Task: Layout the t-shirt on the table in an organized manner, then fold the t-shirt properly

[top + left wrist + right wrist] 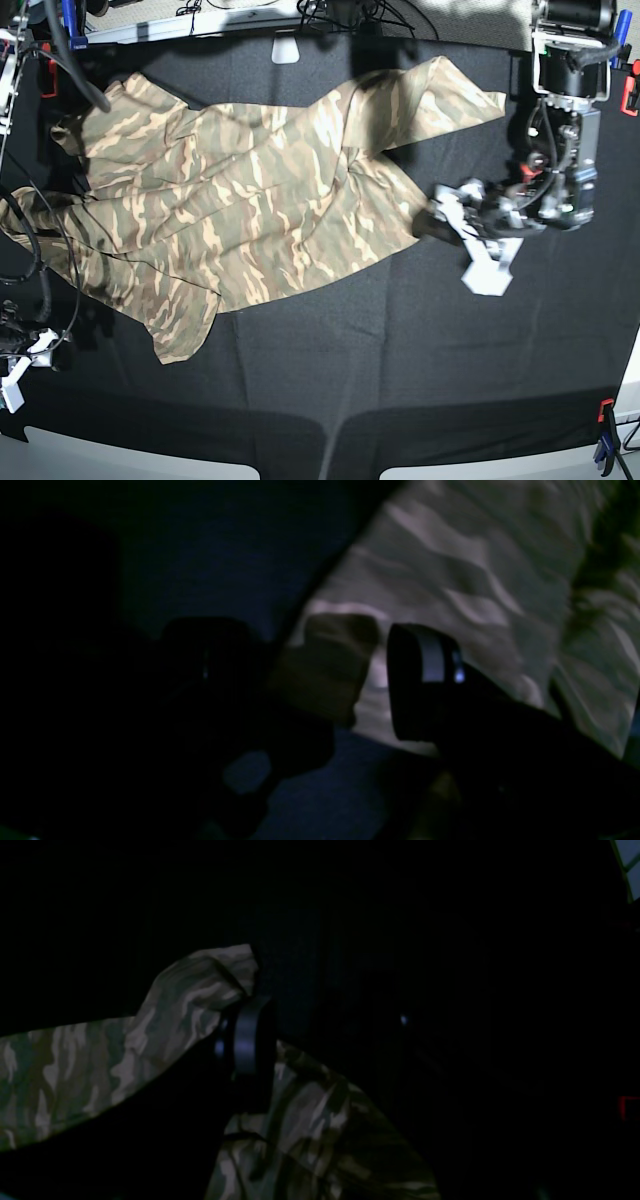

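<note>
The shirt (250, 190) lies spread but rumpled across the left and middle of the table (400, 380), one corner reaching up toward the far right. The left gripper (440, 222) comes in low from the right, fingers wide apart, right at the shirt's right edge. Its wrist view shows what the base view doesn't: a flap of fabric (330, 665) sitting between the spread fingers (425, 680), not pinched. The right gripper (15, 380) sits at the table's near left edge. In its own dark wrist view one finger (247, 1040) only overlaps camo cloth (190, 990); the gripper hangs clear above it.
</note>
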`<action>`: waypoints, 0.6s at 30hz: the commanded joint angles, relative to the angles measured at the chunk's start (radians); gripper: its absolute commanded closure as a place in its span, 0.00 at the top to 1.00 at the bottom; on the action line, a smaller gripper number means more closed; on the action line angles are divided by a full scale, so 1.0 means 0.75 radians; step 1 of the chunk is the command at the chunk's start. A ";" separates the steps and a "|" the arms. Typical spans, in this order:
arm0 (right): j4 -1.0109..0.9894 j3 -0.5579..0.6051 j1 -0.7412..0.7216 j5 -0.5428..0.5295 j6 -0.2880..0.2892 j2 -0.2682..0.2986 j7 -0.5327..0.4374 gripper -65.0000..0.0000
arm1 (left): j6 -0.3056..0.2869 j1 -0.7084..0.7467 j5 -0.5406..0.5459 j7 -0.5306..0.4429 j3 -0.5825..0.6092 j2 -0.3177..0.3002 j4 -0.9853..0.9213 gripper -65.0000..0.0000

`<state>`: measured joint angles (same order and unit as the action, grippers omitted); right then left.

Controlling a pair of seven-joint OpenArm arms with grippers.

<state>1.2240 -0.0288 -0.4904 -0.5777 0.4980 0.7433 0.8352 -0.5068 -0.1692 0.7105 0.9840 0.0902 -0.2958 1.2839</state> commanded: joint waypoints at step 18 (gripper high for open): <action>0.018 -0.015 -0.042 -0.163 0.000 0.027 0.019 0.45 | -0.009 -0.026 0.006 -0.016 0.178 -0.005 0.015 0.61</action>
<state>1.2240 -0.0288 -0.4908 -0.6895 0.4980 0.7425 0.8684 -0.5098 -0.1726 0.7185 0.9653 0.2234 -0.2939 1.2846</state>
